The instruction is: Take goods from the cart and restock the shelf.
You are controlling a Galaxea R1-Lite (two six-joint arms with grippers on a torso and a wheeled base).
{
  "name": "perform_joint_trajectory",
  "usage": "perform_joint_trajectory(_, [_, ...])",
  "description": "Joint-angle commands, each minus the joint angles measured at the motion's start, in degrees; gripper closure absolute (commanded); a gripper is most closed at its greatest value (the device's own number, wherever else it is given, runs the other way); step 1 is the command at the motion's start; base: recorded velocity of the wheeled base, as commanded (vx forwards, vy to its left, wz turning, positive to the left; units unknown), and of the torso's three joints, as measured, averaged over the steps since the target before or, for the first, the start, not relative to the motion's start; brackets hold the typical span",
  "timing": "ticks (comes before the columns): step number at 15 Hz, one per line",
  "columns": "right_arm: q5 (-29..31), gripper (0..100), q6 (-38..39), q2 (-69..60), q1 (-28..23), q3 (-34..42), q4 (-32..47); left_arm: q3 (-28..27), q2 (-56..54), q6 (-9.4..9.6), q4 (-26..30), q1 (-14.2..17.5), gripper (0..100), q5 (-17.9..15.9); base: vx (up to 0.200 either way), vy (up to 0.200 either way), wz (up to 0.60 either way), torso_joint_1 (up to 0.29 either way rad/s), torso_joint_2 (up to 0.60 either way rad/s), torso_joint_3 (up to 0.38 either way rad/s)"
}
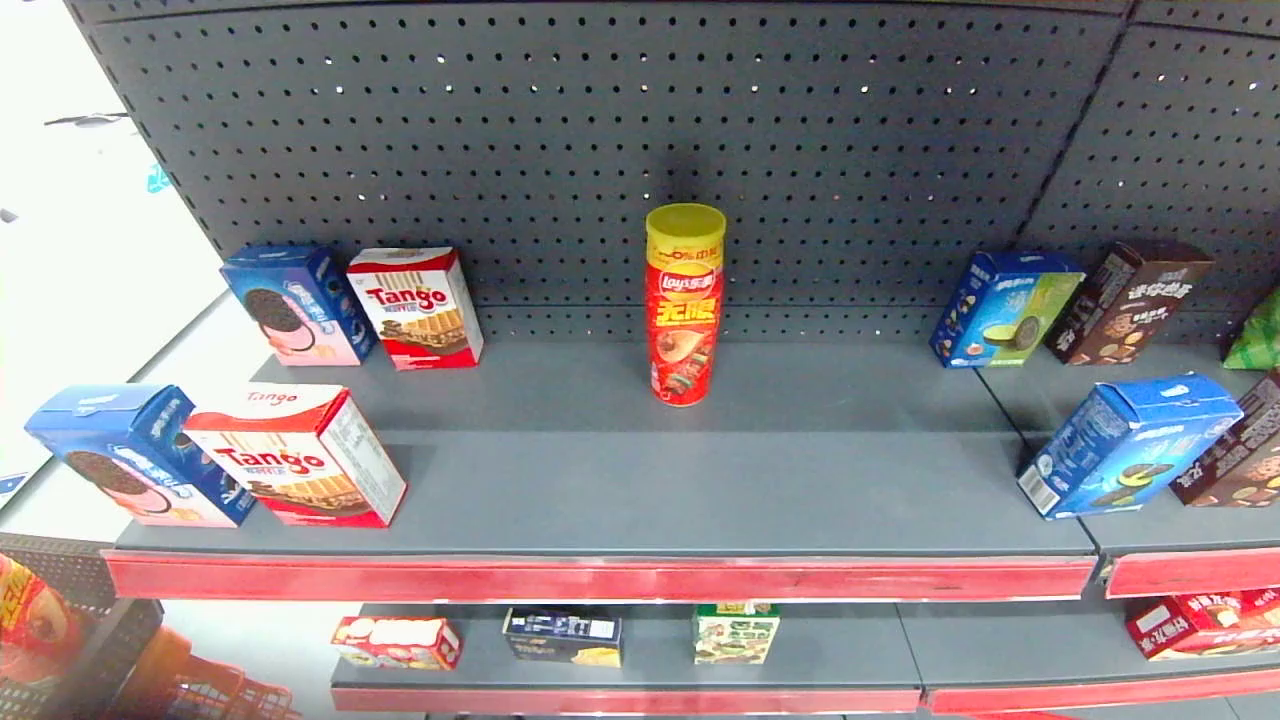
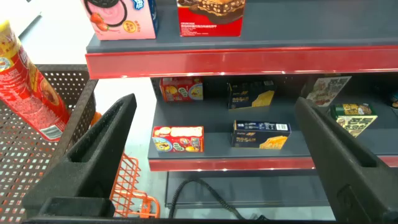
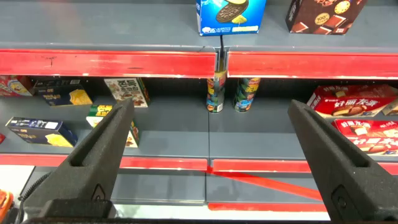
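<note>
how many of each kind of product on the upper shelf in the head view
chip can: 1
red-and-white wafer boxes: 2
blue-and-pink cookie boxes: 2
blue-and-green cookie boxes: 2
brown boxes: 2
green pack at the edge: 1
total: 10

The can [image 1: 685, 305] stands at the middle of the shelf [image 1: 600, 480], boxes [image 1: 300, 455] at both ends, the cart [image 1: 75, 575] lower left.

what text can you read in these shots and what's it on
can: brand logo and yellow characters, not quoted
red-white boxes: brand logo, not quoted
blue boxes: too blurred
lower-shelf boxes: too small
shelf strip: no text
</note>
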State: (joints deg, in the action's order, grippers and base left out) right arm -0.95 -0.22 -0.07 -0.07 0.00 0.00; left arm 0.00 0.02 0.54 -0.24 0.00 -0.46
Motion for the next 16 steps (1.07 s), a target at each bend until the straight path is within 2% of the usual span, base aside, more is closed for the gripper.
perform_joint_trajectory(1, [-0.02, 0, -0.04, 0.07, -0.01, 0.0, 0.0, 0.0, -0.02, -0.1, -0.02, -0.09, 0, 0.11, 0.0, 0.0, 0.0, 0.0, 0.0, 0.0])
perform_joint_trajectory(11, [0.07, 0, 0.13, 0.07, -0.01, 0.0, 0.0, 0.0, -0.02, -0.01, -0.02, -0.09, 0, 0.02, 0.0, 0.0, 0.0, 0.0, 0.0, 0.0])
perform_joint_trajectory(16, [0.07, 0, 0.13, 0.07, -0.01, 0.0, 0.0, 0.0, -0.02, -0.01, -0.02, -0.09, 0, 0.02, 0.0, 0.0, 0.6, 0.002, 0.0, -0.002])
